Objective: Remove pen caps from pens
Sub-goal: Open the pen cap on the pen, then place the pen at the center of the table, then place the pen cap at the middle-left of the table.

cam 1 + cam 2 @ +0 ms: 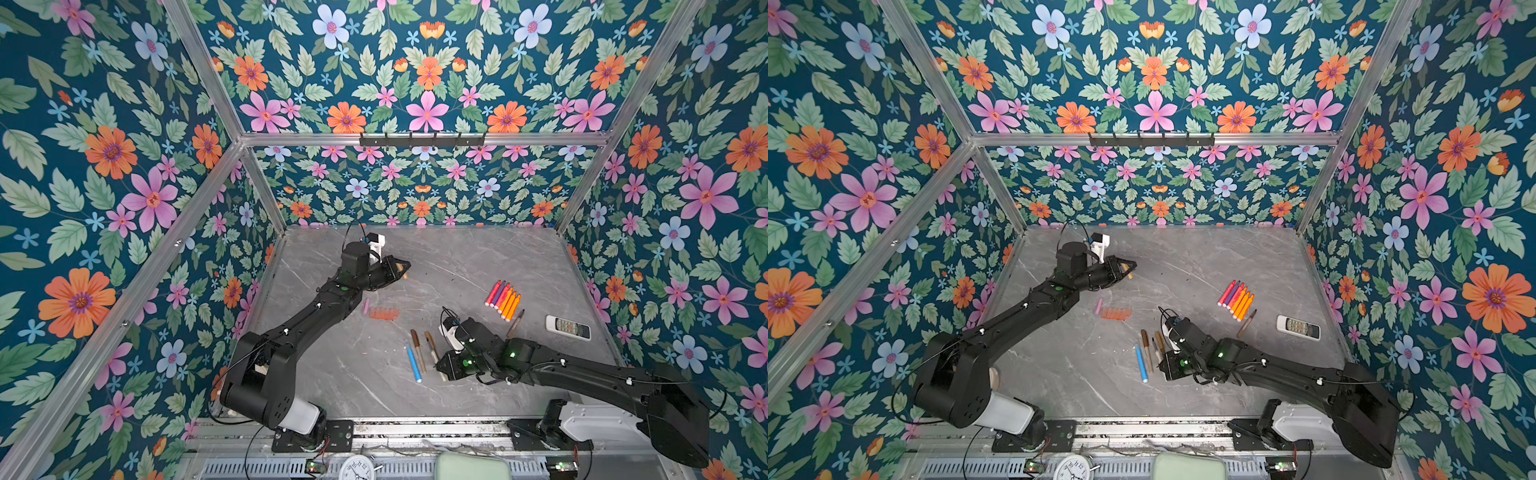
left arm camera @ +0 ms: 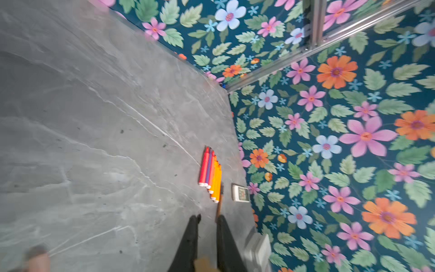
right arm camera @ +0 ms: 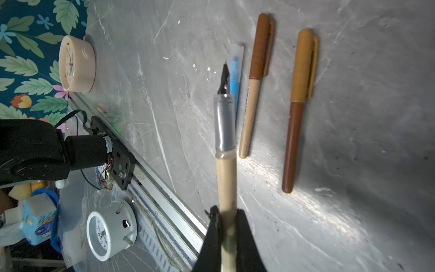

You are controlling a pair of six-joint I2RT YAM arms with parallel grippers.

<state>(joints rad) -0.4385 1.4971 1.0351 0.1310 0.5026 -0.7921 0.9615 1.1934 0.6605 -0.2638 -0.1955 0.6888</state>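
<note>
Bright uncapped pens (image 1: 503, 300) lie in a row near the counter's (image 1: 436, 257) right edge, orange-red caps (image 1: 384, 313) and a pink cap (image 1: 365, 306) toward its left. Three capped pens (image 3: 253, 94) lie near the front; a bare-nibbed tan pen (image 3: 226, 179) and tan cap (image 1: 404, 272) are held apart.

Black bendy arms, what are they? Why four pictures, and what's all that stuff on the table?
They are two robot arms with pinchers. Two pictures look down from above; the others come from little cameras on each wrist. The right gripper pinches a beige pen with its cap off. The left gripper seems to hold a tan cap. On the grey table lie a row of bright pens, a row of orange caps, more pens and a white remote.
</note>
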